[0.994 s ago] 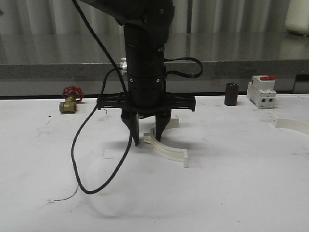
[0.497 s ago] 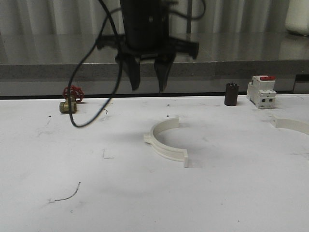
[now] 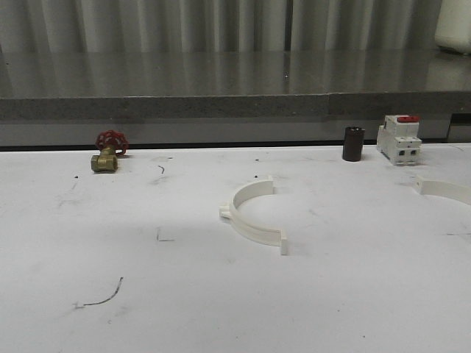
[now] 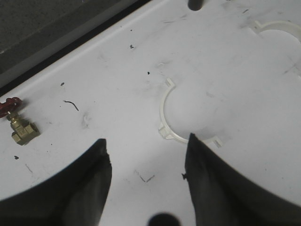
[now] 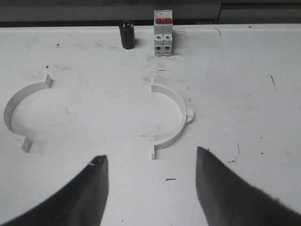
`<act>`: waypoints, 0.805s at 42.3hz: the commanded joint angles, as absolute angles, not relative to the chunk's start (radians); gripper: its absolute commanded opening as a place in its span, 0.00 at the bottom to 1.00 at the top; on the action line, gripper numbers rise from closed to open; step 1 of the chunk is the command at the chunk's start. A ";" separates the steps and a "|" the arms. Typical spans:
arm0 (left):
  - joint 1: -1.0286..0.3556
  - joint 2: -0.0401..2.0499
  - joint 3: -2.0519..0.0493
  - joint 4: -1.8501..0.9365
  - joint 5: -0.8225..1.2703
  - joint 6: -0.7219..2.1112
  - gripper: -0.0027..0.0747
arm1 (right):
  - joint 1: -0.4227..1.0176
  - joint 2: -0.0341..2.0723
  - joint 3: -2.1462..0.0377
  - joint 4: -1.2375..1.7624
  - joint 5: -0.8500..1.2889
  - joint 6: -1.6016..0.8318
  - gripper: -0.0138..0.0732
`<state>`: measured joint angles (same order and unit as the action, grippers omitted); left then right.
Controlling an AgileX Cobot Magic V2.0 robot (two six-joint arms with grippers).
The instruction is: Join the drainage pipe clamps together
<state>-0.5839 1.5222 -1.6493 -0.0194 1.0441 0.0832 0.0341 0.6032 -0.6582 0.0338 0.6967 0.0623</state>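
Note:
Two white drainage pipe clamps lie apart on the white table. One half-ring (image 3: 250, 218) rests at the table's middle, its arc bulging left. The other half-ring (image 3: 446, 190) lies at the right edge, partly cut off. My left gripper (image 4: 146, 140) hangs open well above the table, with the middle half-ring (image 4: 161, 110) just beyond its right fingertip and the far half-ring (image 4: 270, 23) further off. My right gripper (image 5: 151, 155) is open and empty, high over the table. The right half-ring (image 5: 181, 110) is straight ahead of it and the middle one (image 5: 9, 110) off to its left.
A brass valve with a red handle (image 3: 107, 152) sits at the back left. A black cylinder (image 3: 353, 143) and a white breaker with a red top (image 3: 399, 138) stand at the back right. A grey ledge (image 3: 235, 107) runs behind the table.
The left arm lifted away from the middle half-ring and rose out of the front view. The half-ring stays on the table.

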 commanded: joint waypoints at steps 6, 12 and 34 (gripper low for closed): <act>-0.584 1.227 -1.377 -0.068 0.842 0.111 0.50 | 0.027 0.610 -0.691 0.022 0.638 0.060 0.67; -0.584 1.069 -1.202 -0.092 0.789 0.111 0.50 | 0.027 0.610 -0.691 0.022 0.638 0.060 0.67; -0.584 0.589 -0.712 -0.106 0.712 0.111 0.50 | 0.027 0.610 -0.691 0.022 0.638 0.060 0.67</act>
<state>-0.5839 0.6313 -0.7262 -0.0909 0.7930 0.1111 0.0341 0.6032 -0.6582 0.0338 0.6967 0.0623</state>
